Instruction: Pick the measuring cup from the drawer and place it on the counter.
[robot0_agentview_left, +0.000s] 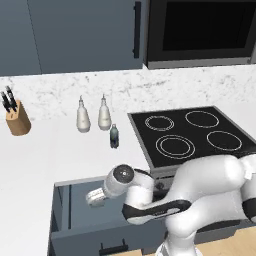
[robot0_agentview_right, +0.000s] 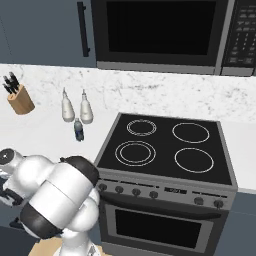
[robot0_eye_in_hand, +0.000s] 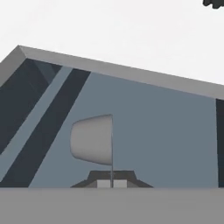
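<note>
Gripper (robot0_eye_in_hand: 112, 183) appears pinched on the measuring cup's (robot0_eye_in_hand: 92, 140) thin handle, fingers nearly together. Cup hangs just ahead of the fingertips, over the open drawer (robot0_eye_in_hand: 166, 131), with the counter (robot0_eye_in_hand: 131, 30) beyond its far edge.

You've got a dull-grey measuring cup (robot0_eye_in_hand: 92, 140) mid-frame in the slate-blue drawer (robot0_agentview_left: 75, 210), plain white counter (robot0_agentview_left: 35, 160) at left, black stove top (robot0_agentview_left: 192, 135) with white rings at right, grey-veined white backsplash (robot0_agentview_left: 150, 90) across the upper frame.
</note>
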